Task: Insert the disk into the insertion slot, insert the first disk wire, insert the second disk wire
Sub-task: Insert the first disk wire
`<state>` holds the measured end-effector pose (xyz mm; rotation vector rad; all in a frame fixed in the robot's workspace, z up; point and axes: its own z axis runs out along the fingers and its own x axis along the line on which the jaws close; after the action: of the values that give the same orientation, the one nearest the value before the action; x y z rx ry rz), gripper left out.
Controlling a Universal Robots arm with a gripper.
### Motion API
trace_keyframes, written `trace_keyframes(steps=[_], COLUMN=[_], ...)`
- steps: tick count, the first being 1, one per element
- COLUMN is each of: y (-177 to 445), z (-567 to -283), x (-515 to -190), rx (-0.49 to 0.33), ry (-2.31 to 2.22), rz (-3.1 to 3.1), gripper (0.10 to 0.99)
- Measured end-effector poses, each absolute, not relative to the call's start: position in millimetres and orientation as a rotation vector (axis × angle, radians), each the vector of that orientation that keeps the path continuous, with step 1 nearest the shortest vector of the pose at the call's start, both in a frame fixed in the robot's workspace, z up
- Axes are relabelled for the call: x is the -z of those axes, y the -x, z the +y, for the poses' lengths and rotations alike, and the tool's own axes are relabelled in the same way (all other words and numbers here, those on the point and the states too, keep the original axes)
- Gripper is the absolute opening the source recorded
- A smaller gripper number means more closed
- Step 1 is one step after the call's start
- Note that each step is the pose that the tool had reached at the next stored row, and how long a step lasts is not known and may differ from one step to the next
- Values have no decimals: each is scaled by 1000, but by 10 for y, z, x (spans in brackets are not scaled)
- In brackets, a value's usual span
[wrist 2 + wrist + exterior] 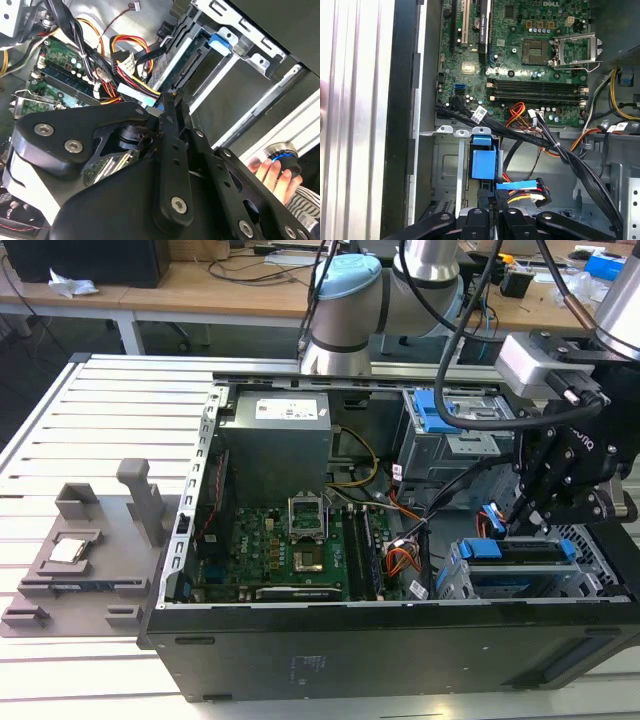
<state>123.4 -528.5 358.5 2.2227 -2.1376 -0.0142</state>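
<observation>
The disk (520,552) lies in the insertion slot (462,578), a low grey cage at the exterior view's right, inside the open computer case. Its blue bracket (484,163) shows in the first wrist view, and in the second wrist view the disk (182,62) sits inside the cage (250,56). My gripper (515,525) hovers just above the disk's end. Its fingers stand close together on a blue-tagged disk wire plug (520,186), whose blue strip (136,93) runs up to the gripper (167,102). In the first wrist view the gripper (491,194) is just beside the bracket.
A bundle of black, red and yellow cables (540,140) crosses between the motherboard (530,45) and the cage. A taller drive bay (455,425) stands behind it. A grey fixture (90,550) lies on the table at the exterior view's left. A person's hand (270,170) rests on a knob.
</observation>
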Motion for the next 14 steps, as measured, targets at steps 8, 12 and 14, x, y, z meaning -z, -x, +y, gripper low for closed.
trace_keyframes(steps=[8, 12, 14], y=[-1387, -1443, -1482], z=[-5285, -5286, -5285], x=[-3480, -3447, -3433], rx=[32, 36, 39], ry=[-2199, -2191, -2188], rz=[-2152, -2155, -2157], gripper=[169, 169, 169])
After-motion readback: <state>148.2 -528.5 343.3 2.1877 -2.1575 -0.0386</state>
